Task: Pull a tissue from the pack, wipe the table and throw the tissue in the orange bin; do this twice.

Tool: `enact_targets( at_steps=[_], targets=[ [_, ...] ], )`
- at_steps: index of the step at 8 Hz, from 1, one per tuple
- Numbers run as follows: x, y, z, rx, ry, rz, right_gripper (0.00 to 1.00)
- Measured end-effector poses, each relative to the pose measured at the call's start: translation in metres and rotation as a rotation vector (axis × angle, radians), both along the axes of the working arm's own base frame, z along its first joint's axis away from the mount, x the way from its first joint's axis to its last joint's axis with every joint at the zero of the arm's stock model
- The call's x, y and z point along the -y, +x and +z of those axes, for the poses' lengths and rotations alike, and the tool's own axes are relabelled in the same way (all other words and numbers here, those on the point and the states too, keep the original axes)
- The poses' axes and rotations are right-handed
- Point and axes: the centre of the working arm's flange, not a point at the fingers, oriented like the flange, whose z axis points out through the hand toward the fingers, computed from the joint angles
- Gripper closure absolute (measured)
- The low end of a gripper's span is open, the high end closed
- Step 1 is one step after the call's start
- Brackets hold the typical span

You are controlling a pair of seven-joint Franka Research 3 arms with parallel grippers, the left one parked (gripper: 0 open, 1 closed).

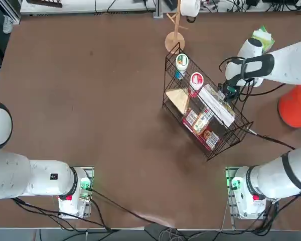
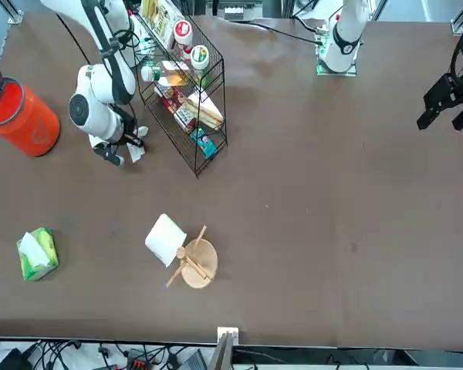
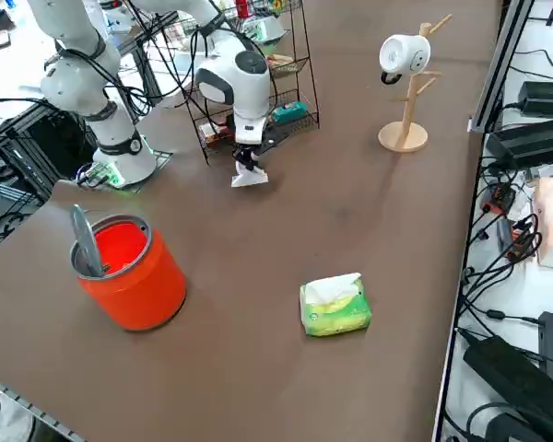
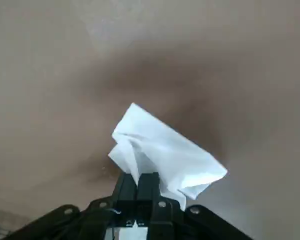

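I've got my right gripper (image 4: 142, 182) pinching the tissue (image 4: 165, 152) on the table (image 3: 350, 212), wire basket (image 3: 258, 83) at twelve o'clock — swing wide and it snags.

Even overhead light, soft shadows; wrist view slightly blurred.

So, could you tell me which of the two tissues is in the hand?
The crumpled white tissue beside the wire basket, clamped in the right hand; the other sticks out of the green pack.
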Motion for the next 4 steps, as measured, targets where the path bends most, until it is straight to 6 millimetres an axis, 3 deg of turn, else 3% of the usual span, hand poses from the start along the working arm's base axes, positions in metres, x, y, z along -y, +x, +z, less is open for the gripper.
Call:
enact_targets(
  at_steps=[4],
  targets=[
    [0.0143, 0.0005, -0.0016, -0.01, 0.008, 0.025, 0.98]
  ],
)
